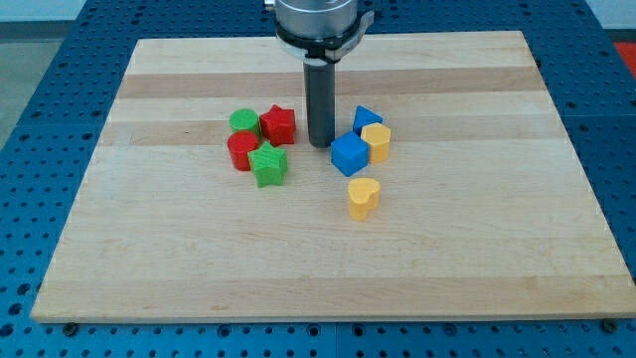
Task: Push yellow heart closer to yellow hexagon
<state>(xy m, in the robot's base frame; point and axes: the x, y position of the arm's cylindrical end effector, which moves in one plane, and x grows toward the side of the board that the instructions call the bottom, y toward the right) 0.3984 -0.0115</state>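
The yellow heart (364, 197) lies on the wooden board (328, 268), a little below the board's middle. The yellow hexagon (377, 141) stands above it, slightly to the right, touching a blue cube (349, 154) on its left. A small gap separates the heart from the blue cube. My tip (320, 144) rests on the board just left of the blue cube, above and to the left of the heart. The dark rod rises from it to the view's top.
A blue triangle block (365, 117) sits behind the hexagon. To the tip's left is a cluster: a red star-like block (279, 124), a green round block (243, 122), a red round block (241, 150) and a green star (268, 164).
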